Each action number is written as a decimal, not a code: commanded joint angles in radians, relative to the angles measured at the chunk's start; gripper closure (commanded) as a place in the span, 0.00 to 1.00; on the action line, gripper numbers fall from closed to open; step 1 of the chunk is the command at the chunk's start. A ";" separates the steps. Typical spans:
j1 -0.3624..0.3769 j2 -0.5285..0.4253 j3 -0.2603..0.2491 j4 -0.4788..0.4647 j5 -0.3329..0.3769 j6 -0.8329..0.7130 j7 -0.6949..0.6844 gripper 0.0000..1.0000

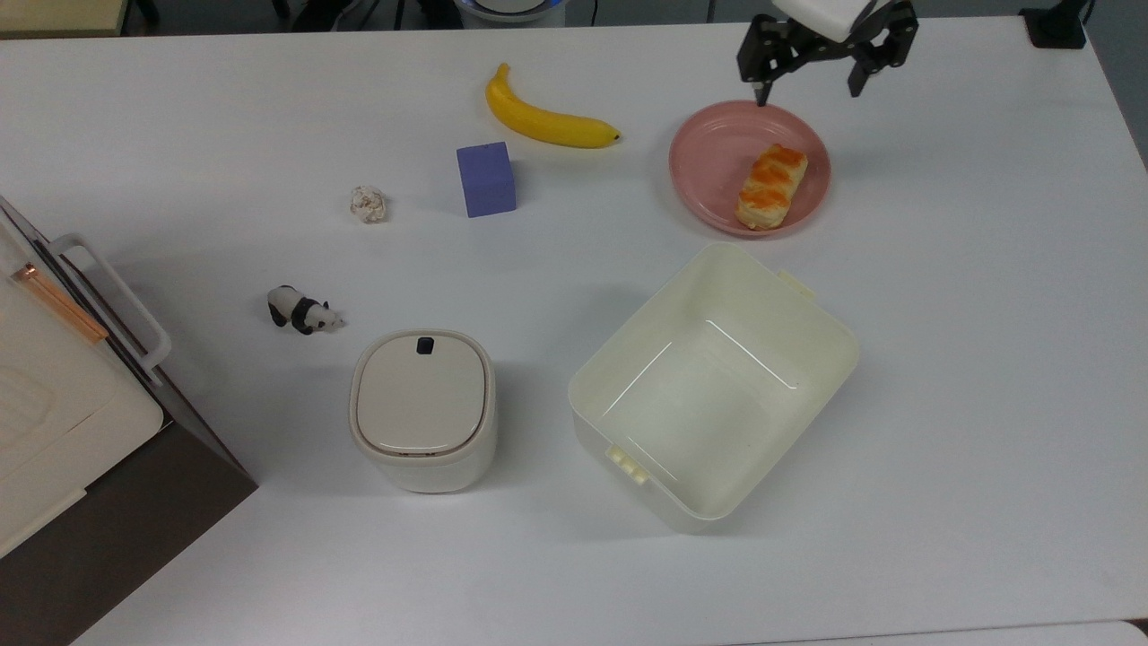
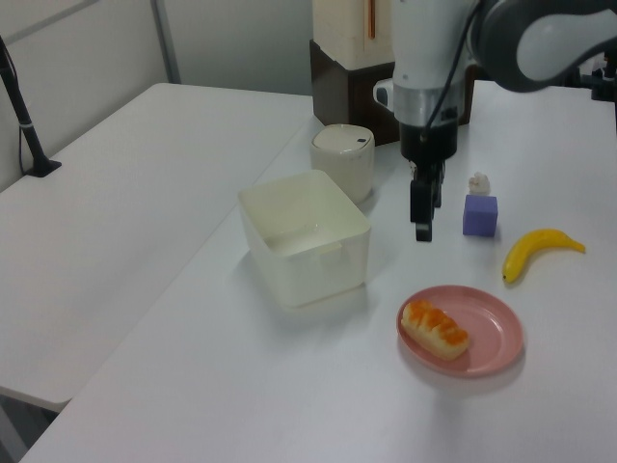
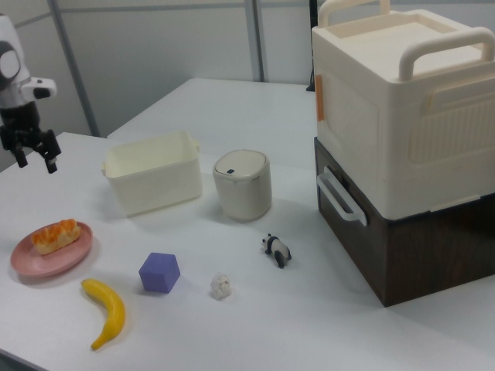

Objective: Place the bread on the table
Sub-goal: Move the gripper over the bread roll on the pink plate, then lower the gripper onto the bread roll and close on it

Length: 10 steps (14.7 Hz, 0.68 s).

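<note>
Item: oblong glazed bread (image 1: 771, 187) on your round pink plate (image 1: 708, 170).
Your gripper (image 1: 808, 87) hovers above, fingers spread, empty; smooth white table (image 1: 969, 359).

We see a glossy white arm (image 2: 429, 43) with a grey rounded joint cover above it, narrowing to a black wrist. The gripper (image 1: 807, 88) is black, an angular frame with two slim, pointed fingers (image 1: 760, 90) spread apart below it.
</note>
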 commanded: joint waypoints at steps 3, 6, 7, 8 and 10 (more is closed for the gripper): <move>0.050 -0.042 -0.017 -0.213 0.016 0.292 0.089 0.00; 0.051 -0.022 -0.017 -0.261 0.008 0.349 0.103 0.00; 0.062 -0.019 -0.017 -0.275 0.006 0.359 0.103 0.00; 0.068 -0.019 -0.017 -0.287 0.006 0.361 0.103 0.00; 0.070 -0.019 -0.017 -0.327 0.005 0.367 0.118 0.00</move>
